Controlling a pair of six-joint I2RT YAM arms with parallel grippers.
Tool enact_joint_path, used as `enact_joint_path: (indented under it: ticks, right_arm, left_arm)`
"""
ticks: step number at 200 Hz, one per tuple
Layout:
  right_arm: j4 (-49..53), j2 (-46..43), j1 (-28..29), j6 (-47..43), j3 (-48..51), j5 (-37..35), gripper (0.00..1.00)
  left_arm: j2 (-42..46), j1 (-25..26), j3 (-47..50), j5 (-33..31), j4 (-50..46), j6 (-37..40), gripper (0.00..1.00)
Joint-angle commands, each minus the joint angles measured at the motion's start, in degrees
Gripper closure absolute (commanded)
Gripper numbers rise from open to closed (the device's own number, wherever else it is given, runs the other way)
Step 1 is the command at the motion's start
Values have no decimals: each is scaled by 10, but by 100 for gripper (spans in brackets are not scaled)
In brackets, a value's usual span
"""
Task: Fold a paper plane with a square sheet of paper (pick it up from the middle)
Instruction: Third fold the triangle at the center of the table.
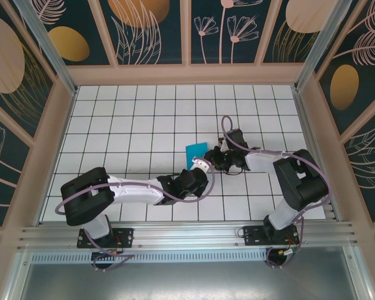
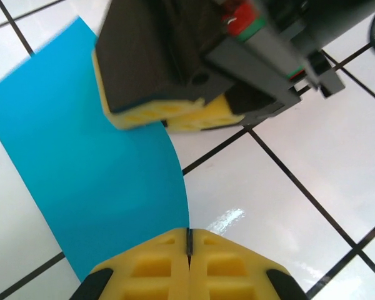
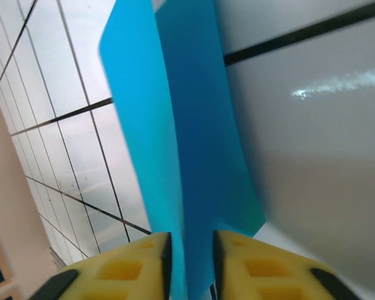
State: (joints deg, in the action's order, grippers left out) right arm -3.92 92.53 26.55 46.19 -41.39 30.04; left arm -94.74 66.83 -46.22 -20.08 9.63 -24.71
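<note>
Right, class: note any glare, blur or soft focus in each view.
Top view: even light, no strong glare. Left wrist: white glare streak on the table. Right wrist: paper close and soft-edged, glare smeared across the table.

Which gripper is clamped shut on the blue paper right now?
The left gripper: its pads meet on the paper's edge, while the right gripper shows a gap around it.

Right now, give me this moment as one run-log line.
left gripper: shut on thin cyan-blue paper sheet | right gripper: jaws apart, sheet edge between them | sheet: bowed between grippers
</note>
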Motion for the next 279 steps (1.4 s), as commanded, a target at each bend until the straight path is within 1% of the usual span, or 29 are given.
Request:
enact_joint_path:
  ticks: [1,14,31,49,59,74,94,119,147,181,199,229,279]
  right_arm:
    - [48,-41,-16,-38,-22,-22,68]
    - [68,-52,-24,-55,-29,-28,67]
    - [89,-50,-31,-83,-50,-25,67]
    - [93,-27,-29,-111,-85,3,73]
    - [97,-6,-26,-126,-107,21,79]
    - [109,30,-16,-147,-140,36,85]
    - [128,82,-1,-171,-183,48,91]
    - [166,143,7,-202,-229,43,95]
    - [215,182,10,-253,-258,24,96]
    - [239,204,8,-298,-264,12,96]
    - [242,212,8,-312,-266,15,96]
    - [252,220,8,-327,-276,13,96]
    - [261,224,9,-337,-282,17,96]
  left_arm:
    - [22,-19,31,48,50,-27,100]
    - [29,-28,45,65,64,-33,100]
    - [35,-35,55,83,75,-37,100]
    - [36,-40,62,97,86,-40,100]
    - [34,-42,63,100,88,-41,100]
    - [33,-45,63,104,87,-41,100]
    - [32,-48,64,109,88,-42,100]
    - [31,-54,64,114,87,-41,100]
    - [32,-63,64,131,84,-42,100]
    - [32,-87,60,183,87,-40,100]
    - [27,-104,53,213,88,-41,100]
    - [19,-131,47,238,86,-40,100]
    - [10,-158,54,257,93,-36,100]
